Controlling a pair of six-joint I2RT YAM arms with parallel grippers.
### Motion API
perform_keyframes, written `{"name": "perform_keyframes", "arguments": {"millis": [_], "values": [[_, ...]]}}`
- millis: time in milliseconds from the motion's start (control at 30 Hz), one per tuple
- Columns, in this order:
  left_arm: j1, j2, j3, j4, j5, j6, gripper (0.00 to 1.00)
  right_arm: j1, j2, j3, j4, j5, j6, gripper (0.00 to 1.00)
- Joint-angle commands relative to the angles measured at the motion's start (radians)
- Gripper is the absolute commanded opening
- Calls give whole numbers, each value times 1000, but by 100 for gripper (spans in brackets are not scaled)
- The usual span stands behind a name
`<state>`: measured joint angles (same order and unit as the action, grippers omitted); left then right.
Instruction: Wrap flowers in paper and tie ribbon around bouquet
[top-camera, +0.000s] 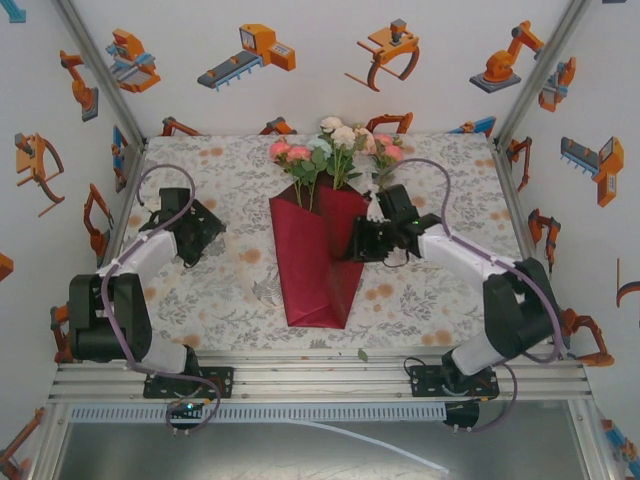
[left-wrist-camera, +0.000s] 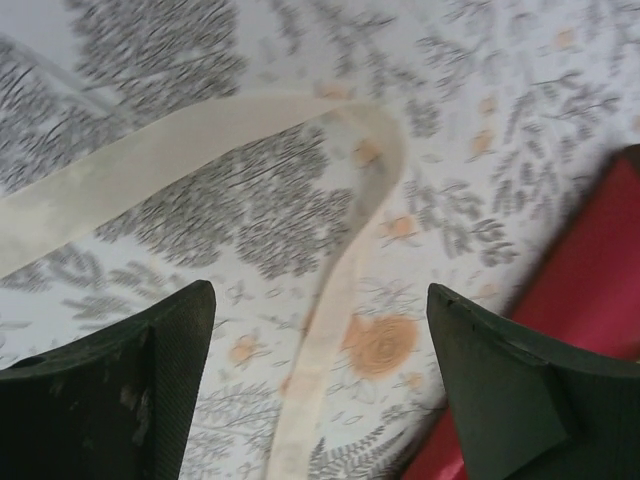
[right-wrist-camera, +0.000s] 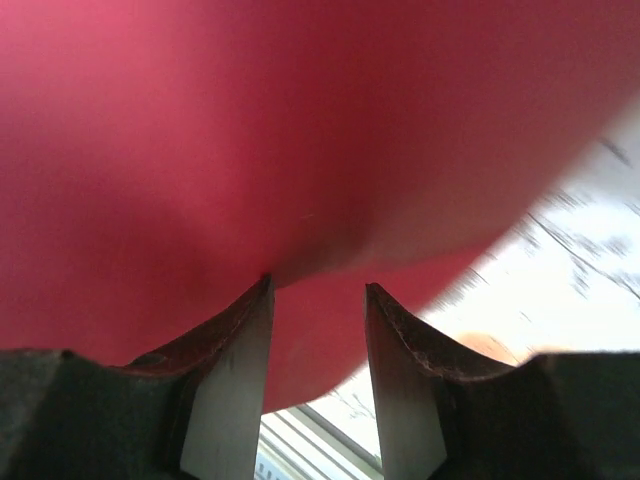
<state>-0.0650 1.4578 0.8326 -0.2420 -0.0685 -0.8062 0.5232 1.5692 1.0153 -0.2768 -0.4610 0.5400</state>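
Top external: crimson-paper bouquet (top-camera: 318, 262) at frame centre.
Left gripper (left-wrist-camera: 318, 290) spread wide over ribbon (left-wrist-camera: 130, 175); right gripper (right-wrist-camera: 318, 283) parted against paper (right-wrist-camera: 300, 150).

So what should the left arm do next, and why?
Probably lower the left gripper and close it on the ribbon. Its fingers stand open above the tablecloth with the ribbon running between them, ungripped, and the paper is already folded round the flowers, so tying looks next.
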Motion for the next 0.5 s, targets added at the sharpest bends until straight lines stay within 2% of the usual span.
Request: {"name": "perform_keyframes", "arguments": {"millis": [0,133,233,367,467], "values": [[-10,-69,-39,-55,-4,-21,81,81,133,102,74,-106,-20,42],[-10,-108,-87,-85,-34,-37,84,110,286,206,72,-149,-30,41],[-7,-101,-101,-72,-51,-31,86,109,313,218,60,-133,-73,40],[-12,8,-26,12,60,74,90,104,328,242,12,-103,-115,40],[-24,131,69,2,23,109,90,100,340,245,8,-91,-114,40]]}}
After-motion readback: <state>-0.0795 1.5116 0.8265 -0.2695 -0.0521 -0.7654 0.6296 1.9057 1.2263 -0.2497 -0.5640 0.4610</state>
